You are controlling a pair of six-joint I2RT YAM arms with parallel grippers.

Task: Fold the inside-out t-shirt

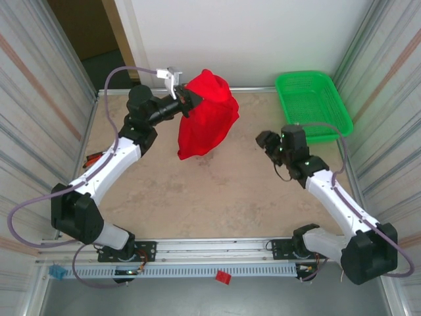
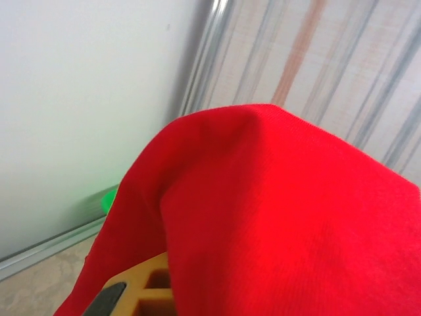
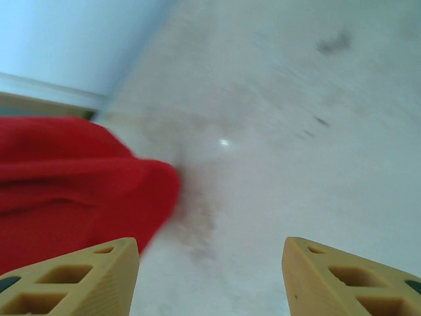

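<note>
The inside-out t-shirt (image 1: 207, 115) is a bright red bunch hanging above the back of the table from my left gripper (image 1: 187, 99), which is shut on its upper edge. In the left wrist view the red cloth (image 2: 276, 210) drapes over the jaws and hides all but part of one tan finger (image 2: 141, 293). My right gripper (image 1: 266, 143) hovers to the right of the shirt and points toward it. Its jaws are open with nothing between them (image 3: 210, 276). The shirt's lower end (image 3: 72, 184) shows at the left of the right wrist view, apart from the fingers.
A green mesh basket (image 1: 312, 102) stands at the back right corner, with a glimpse of its green (image 2: 108, 197) past the cloth. Ribbed walls close both sides, and a white wall stands at the back. The beige tabletop (image 1: 217, 191) lies bare in front of the shirt.
</note>
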